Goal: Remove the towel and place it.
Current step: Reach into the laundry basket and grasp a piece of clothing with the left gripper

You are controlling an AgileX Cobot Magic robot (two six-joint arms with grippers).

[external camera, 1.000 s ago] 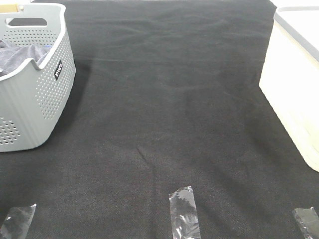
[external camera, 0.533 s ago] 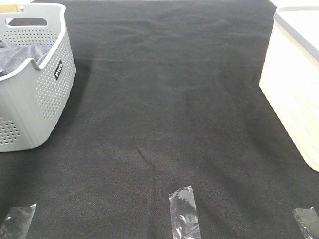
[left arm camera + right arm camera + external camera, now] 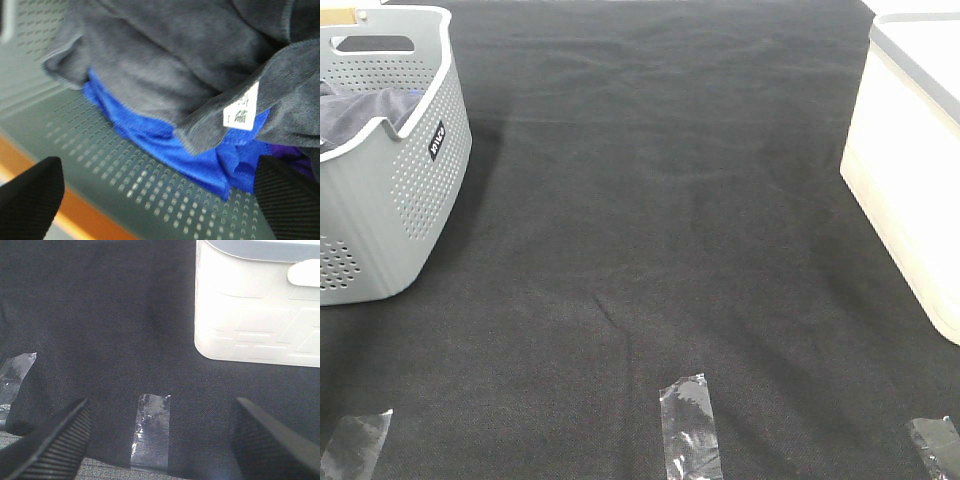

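Basket and bin frame the high view. A grey perforated plastic laundry basket [image 3: 415, 190] stands in the upper left of the frame, and a cream-white plastic bin [image 3: 910, 180] stands along the right edge. Both sit on a black felt-like table cover [image 3: 660, 200]. The dark slate-grey terry towel [image 3: 360, 108] lies bunched inside the basket, showing over its dipped rim. Three strips of clear shiny tape are stuck along the bottom of the frame, the middle tape strip [image 3: 690, 425] near the centre.

The left wrist view looks down into the basket. The towel [image 3: 165, 55] lies there in thick folds with a paler hem, and a small white sewn-in label [image 3: 241, 109] hangs from one fold. Under it lies a bright blue cloth [image 3: 165, 145], resting against the basket's slotted grey wall [image 3: 100, 170]. The left gripper [image 3: 160, 205] has its jaws spread wide and holds nothing. Its black ribbed fingertips [image 3: 30, 200] sit at the two lower corners of the picture. The towel lies ahead of the jaws, near but apart, and its labelled fold comes closest to the open gap.

The right wrist view shows the right gripper [image 3: 160, 440] above the table cover, jaws likewise wide apart and empty. One tape strip [image 3: 150, 430] lies in line between its black ribbed fingers [image 3: 50, 445]. The cream-white bin [image 3: 255, 305] stands farther ahead, off to one side. No part of the towel appears here, so it is well apart from these jaws.
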